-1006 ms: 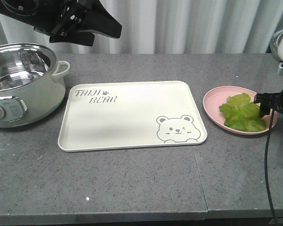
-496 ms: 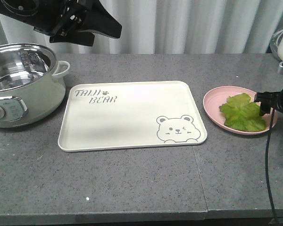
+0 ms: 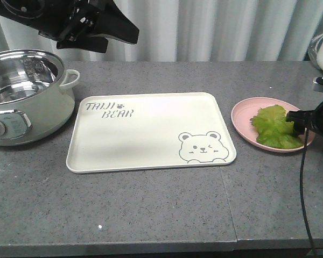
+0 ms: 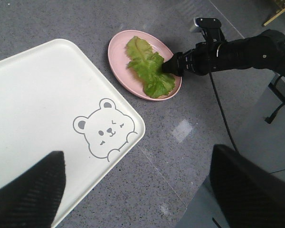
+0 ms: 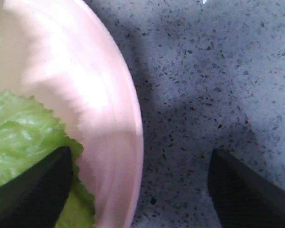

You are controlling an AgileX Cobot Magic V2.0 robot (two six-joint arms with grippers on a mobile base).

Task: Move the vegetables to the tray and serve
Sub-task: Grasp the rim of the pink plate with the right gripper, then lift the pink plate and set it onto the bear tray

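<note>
Right gripper (image 4: 173, 65) has edged onto the rim of the pink plate (image 3: 242, 115) — fingers parted, one touching the vegetables (image 3: 274, 128), which lie on that plate beside the tray (image 3: 151, 126); left gripper (image 3: 121, 36) hangs aloft, fingers parted.

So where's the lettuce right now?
In the front view the lettuce lies on the pink plate at the counter's right side, just right of the bear tray, with the right gripper at its right edge.
</note>
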